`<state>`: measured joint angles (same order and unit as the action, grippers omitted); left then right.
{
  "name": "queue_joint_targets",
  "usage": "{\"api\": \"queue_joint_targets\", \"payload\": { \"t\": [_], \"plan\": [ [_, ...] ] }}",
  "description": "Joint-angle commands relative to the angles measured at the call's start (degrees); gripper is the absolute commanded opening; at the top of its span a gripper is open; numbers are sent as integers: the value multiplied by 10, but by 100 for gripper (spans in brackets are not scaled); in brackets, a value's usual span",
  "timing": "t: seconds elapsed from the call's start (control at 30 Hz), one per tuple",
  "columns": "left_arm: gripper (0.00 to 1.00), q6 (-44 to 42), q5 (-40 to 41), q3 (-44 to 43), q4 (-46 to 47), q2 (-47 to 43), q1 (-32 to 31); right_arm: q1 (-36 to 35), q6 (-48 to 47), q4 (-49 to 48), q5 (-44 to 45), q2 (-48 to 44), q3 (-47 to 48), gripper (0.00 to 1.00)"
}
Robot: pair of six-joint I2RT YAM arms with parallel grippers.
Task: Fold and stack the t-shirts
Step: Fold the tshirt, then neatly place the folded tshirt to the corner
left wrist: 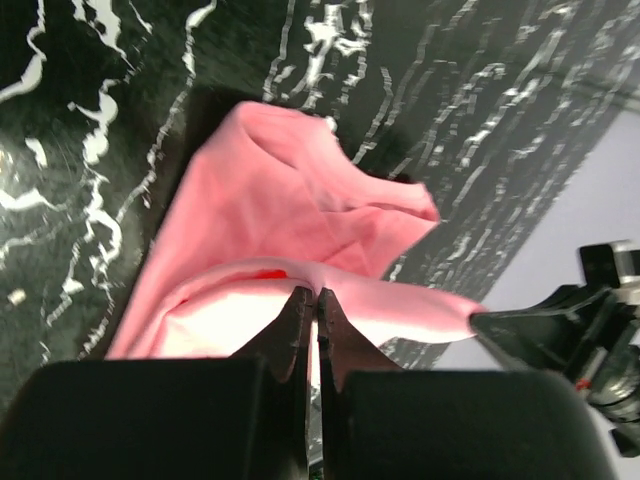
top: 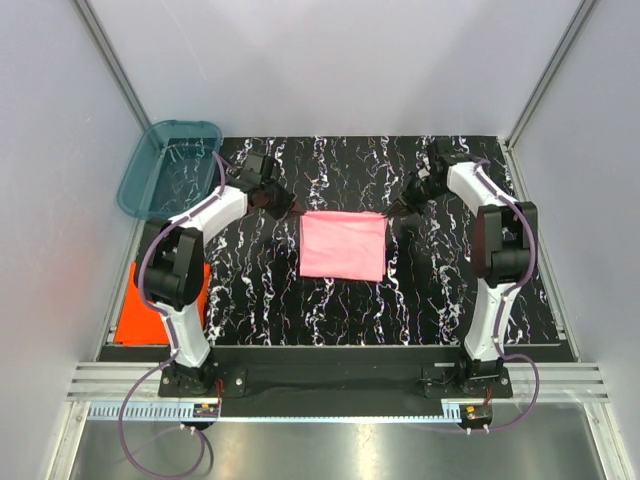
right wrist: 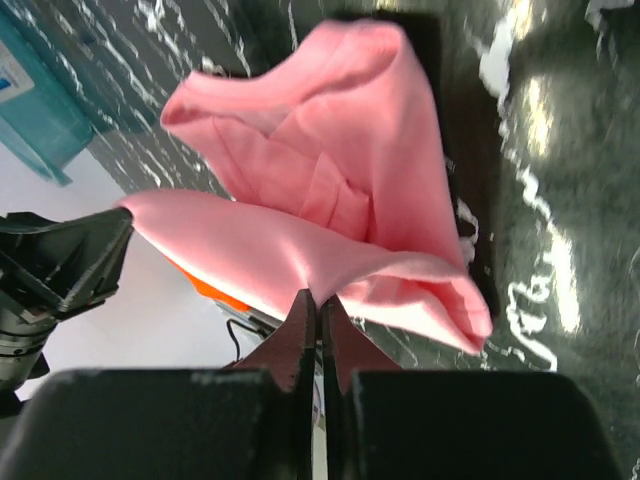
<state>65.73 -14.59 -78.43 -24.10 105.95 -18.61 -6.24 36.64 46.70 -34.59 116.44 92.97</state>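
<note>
Black marbled worktop [top: 250, 300] inside white walls, with a teal tub [top: 165, 165] at its far left corner. The pink t-shirt [top: 343, 247] lies mid-worktop as a rough rectangle. The orange-red t-shirt [top: 135, 315] sits off the near left edge. My left jaws and right jaws are both pinched shut on the pink cloth's far corners. I judge this edge to be in place: next I'd open both jaws and let it go.

T-shirt [top: 343, 247] on table [top: 430, 300], tub [top: 165, 165] far-left
</note>
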Motion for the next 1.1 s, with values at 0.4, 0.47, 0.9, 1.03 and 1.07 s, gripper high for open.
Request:
{"api": "queue_joint_targets", "payload": {
  "t": [0.4, 0.47, 0.9, 1.03, 1.07],
  "plan": [
    [44, -260, 30, -199, -95, 88, 54, 43, -101, 7, 15, 83, 136, 57],
    [44, -264, 12, -169, -83, 50, 41, 42, -99, -10, -6, 49, 103, 58],
    [34, -143, -228, -44, 239, 105, -13, 10, -16, -217, -190, 77, 13, 14],
    [32, -124, -216, -51, 267, 152, 16, 3, 29, -259, -207, 143, 46, 9],
    [32, -122, -217, -60, 266, 161, 22, 3, 36, -267, -210, 156, 59, 8]
  ]
}}
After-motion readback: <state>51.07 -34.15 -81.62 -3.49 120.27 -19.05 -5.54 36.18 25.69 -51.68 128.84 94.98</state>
